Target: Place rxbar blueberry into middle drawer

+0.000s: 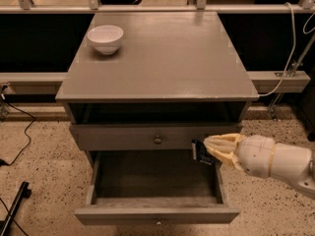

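Observation:
My gripper (212,149) reaches in from the right and is shut on the rxbar blueberry (199,151), a small dark-wrapped bar held upright at the fingertips. It hangs above the right rear part of the middle drawer (156,178), which is pulled out and shows a plain grey inside. The bar sits just in front of the closed upper drawer (123,136) with the round knob (157,139).
A white bowl (105,38) stands at the back left of the grey cabinet top (162,58). A white cable (288,58) hangs at the right. A black cable (19,132) lies on the speckled floor at the left.

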Controlling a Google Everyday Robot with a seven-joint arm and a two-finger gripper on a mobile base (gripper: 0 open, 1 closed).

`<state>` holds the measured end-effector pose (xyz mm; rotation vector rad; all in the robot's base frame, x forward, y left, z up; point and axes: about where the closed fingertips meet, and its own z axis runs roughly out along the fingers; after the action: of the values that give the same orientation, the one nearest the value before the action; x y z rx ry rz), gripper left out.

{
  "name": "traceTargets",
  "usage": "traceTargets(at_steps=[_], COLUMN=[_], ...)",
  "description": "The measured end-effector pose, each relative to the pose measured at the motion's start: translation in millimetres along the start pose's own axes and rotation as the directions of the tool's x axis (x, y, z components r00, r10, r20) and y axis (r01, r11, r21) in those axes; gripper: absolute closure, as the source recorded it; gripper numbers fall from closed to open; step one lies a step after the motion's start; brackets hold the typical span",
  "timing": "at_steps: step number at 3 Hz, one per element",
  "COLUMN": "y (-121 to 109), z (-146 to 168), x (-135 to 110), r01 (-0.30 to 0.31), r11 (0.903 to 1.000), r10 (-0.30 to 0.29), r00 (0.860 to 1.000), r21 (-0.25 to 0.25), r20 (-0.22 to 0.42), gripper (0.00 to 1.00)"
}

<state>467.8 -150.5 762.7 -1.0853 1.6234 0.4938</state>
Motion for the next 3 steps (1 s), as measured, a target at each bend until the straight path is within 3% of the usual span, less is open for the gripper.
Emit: traceTargets(at_steps=[1,2,3], y=[-2.1,2.1,1.8], z=[29.3,52.9,52.8], x=[60.4,127.4,126.4], r01=[-0.015,-0.064,-0.062], r11=[0.9995,0.9967,0.9968], r10=[0.017,0.071,0.069], r00=[0.997,0.987,0.987], r21=[-0.029,-0.050,-0.050], r20=[0.072,0.147,0.146], gripper=[1.00,1.00,1.00])
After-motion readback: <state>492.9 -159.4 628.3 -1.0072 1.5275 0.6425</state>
